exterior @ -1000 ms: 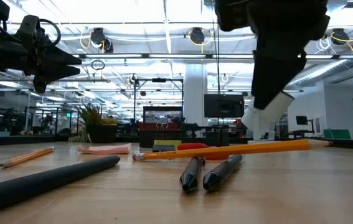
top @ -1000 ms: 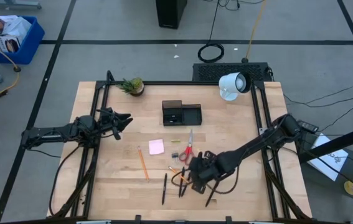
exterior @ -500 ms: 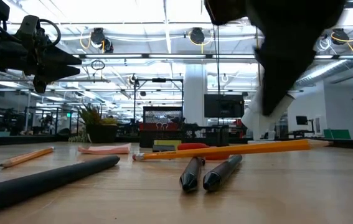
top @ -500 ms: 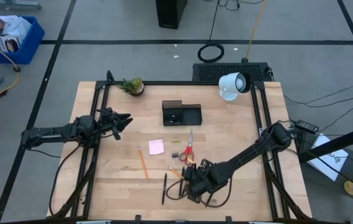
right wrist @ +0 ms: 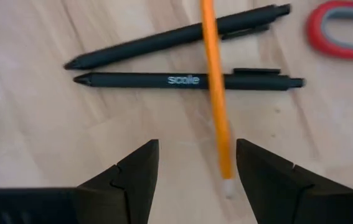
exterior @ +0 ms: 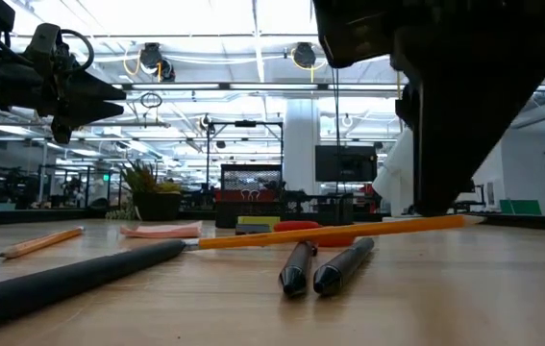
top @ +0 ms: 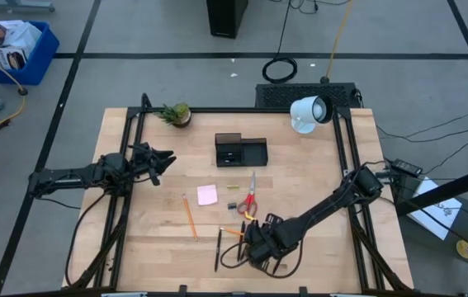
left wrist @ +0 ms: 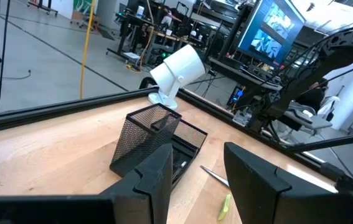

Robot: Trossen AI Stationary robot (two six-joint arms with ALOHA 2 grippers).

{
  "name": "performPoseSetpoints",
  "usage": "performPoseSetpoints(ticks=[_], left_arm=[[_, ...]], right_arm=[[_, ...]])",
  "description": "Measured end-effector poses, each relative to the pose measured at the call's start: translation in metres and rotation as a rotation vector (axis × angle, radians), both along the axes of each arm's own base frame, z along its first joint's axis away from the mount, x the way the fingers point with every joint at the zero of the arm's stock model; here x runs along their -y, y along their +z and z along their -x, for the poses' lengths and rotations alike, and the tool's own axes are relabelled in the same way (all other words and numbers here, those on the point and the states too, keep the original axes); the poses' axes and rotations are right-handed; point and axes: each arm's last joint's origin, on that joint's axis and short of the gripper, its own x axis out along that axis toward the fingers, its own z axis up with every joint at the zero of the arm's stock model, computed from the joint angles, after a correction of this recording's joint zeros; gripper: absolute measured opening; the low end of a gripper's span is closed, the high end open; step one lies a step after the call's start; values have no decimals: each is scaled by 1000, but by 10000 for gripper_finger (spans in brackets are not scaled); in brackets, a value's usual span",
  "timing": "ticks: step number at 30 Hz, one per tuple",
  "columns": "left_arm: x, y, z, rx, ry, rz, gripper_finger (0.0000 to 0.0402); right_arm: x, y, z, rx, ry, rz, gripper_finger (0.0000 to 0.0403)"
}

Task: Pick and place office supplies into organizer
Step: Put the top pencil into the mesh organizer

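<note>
My right gripper (top: pixel 254 246) (right wrist: pixel 196 168) hangs open low over the near middle of the table. Its fingers stand on either side of the sharpened end of an orange pencil (right wrist: pixel 216 93) that lies across two black pens (right wrist: pixel 182 79). The red-handled scissors (top: pixel 250 195) lie just beyond them. A third pen (top: pixel 217 249), a second pencil (top: pixel 189 216) and the pink sticky-note pad (top: pixel 207 195) lie to the left. The black organizer (top: pixel 240 150) stands farther back. My left gripper (top: pixel 164 161) (left wrist: pixel 195 180) waits open above the table's left side.
A white lamp-like device (top: pixel 308 113) stands at the far right corner and a small potted plant (top: pixel 176 113) at the far left. Small yellow and black pieces (top: pixel 232 187) lie between the pad and the scissors. Bare wood lies to the right of my right gripper.
My right gripper has moved toward the table's near edge and come down over the two pens and the crossing pencil. Its arm has stretched out lower across the table. The left arm has kept still.
</note>
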Motion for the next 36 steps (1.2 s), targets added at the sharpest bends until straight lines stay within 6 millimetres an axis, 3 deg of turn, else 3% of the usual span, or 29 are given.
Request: performPoseSetpoints(ticks=[6,10,17,27,36], left_arm=[[0,0,0,0,0,0,147],[0,0,0,0,0,0,147],[0,0,0,-2,0,0,147],[0,0,0,0,-1,0,147],[0,0,0,0,-1,0,147]], right_arm=[[-4,27,-17,124,145,25,203],[3,21,-27,144,266,97,203],[25,-5,-46,84,325,136,203],[27,4,-71,164,357,130,203],[30,-10,-79,114,374,129,203]])
